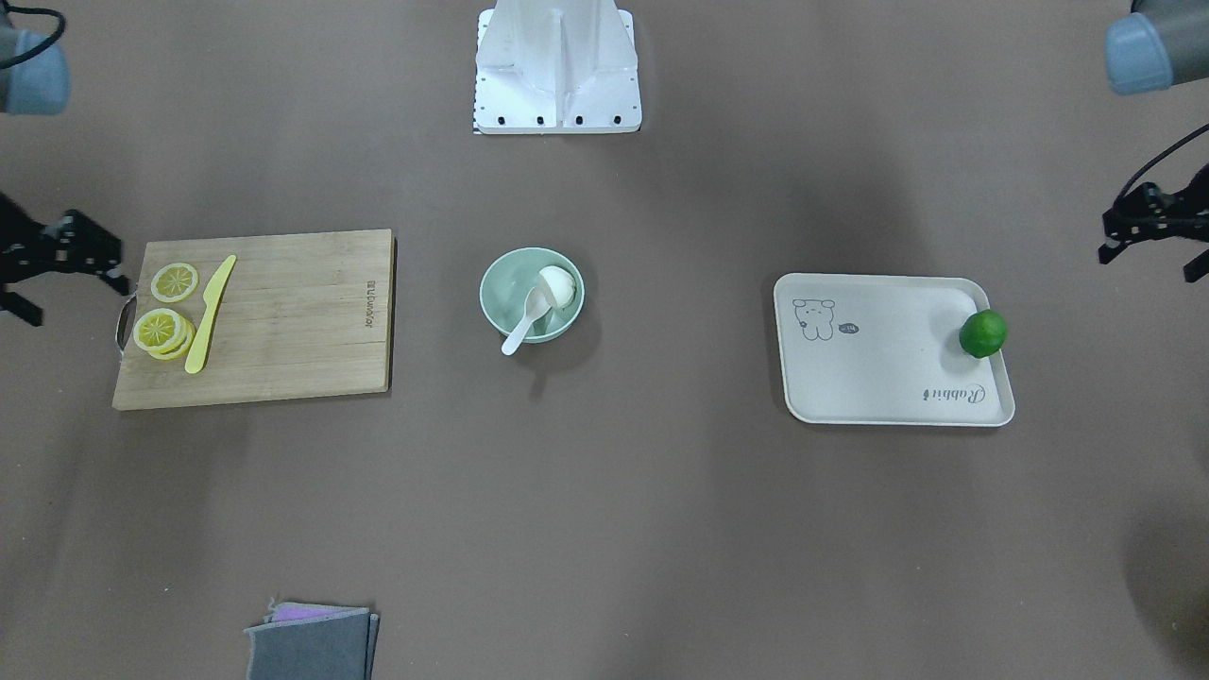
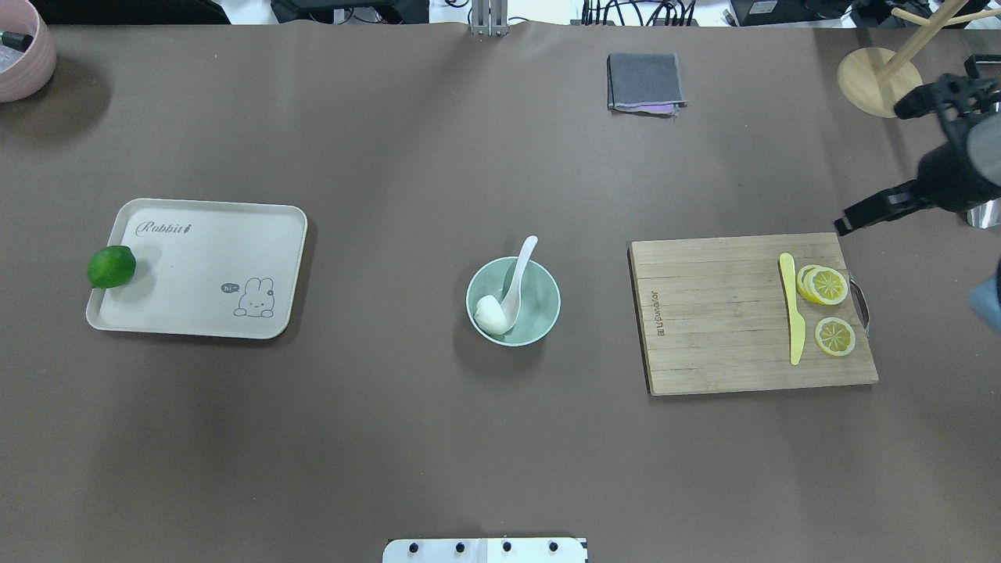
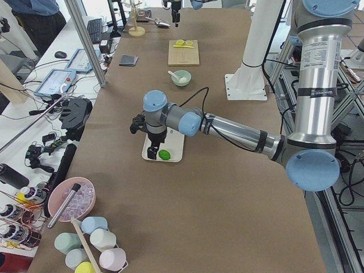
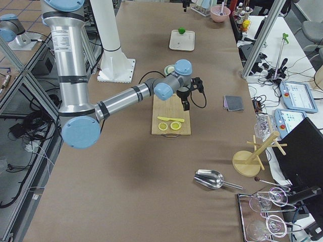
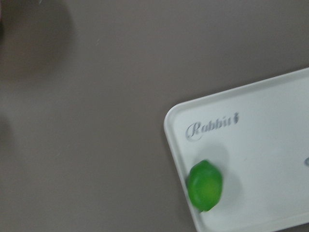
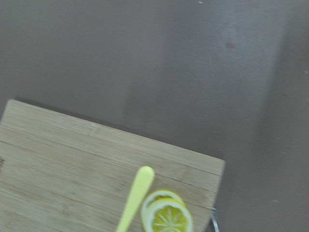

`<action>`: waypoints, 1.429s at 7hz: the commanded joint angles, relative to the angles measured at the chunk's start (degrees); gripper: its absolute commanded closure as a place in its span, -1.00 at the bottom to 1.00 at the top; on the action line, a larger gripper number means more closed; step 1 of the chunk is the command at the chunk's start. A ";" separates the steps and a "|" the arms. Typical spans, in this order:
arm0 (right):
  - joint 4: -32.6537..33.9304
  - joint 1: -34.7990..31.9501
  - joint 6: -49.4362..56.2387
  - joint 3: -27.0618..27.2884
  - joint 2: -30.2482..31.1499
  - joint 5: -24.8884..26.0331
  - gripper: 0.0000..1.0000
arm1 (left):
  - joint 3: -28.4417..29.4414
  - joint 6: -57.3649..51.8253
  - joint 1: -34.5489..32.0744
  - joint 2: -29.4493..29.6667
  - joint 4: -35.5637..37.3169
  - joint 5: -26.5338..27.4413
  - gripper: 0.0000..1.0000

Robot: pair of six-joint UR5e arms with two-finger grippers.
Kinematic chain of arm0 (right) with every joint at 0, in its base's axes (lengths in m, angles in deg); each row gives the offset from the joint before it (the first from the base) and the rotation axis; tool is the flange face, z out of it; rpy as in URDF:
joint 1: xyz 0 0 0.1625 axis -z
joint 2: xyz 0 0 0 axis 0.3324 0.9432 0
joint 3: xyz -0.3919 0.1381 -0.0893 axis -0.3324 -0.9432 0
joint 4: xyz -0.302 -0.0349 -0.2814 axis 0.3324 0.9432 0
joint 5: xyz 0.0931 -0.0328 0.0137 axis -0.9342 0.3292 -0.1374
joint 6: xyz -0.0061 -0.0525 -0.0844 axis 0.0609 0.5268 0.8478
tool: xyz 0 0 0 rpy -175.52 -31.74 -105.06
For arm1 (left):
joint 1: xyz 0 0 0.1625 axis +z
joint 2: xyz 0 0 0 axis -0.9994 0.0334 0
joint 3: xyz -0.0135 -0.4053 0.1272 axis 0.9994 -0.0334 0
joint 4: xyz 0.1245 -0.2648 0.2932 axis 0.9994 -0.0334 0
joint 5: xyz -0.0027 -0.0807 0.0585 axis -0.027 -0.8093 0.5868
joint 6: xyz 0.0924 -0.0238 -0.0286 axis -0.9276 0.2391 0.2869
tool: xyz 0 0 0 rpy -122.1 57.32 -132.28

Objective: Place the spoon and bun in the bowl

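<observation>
The pale mint-green bowl [image 1: 501, 274] stands at the table's middle; it also shows in the overhead view [image 2: 547, 313]. The white bun [image 1: 559, 283] [image 2: 490, 313] lies inside it. The white spoon [image 1: 524, 326] [image 2: 522, 266] has its scoop in the bowl beside the bun, and its handle leans out over the rim. My left gripper [image 1: 1146, 264] is open and empty, far off beyond the tray. My right gripper [image 1: 80, 302] [image 2: 870, 166] is open and empty, past the cutting board's outer end. Neither wrist view shows fingers.
A beige tray [image 1: 878, 368] holds a green lime [image 1: 982, 333] at its edge. A wooden cutting board [image 1: 283, 321] carries a yellow knife [image 1: 210, 314] and lemon slices [image 1: 162, 331]. A folded grey cloth [image 1: 312, 642], a wooden stand [image 2: 876, 78] and a pink bowl [image 2: 23, 55] sit at the far edge.
</observation>
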 commanded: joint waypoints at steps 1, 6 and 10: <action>0.08 -14.16 16.97 -9.76 3.27 -4.94 -1.00 | 2.51 -1.37 -6.51 -3.87 0.33 -1.46 -0.96; 4.38 -20.28 25.37 -12.45 3.54 -5.05 -1.00 | 4.02 -0.67 -8.47 -5.63 -0.28 -1.56 -0.96; 4.12 -20.81 25.29 -12.37 4.67 -5.57 -1.00 | 1.21 -1.20 -9.17 -6.93 0.07 -2.17 -0.96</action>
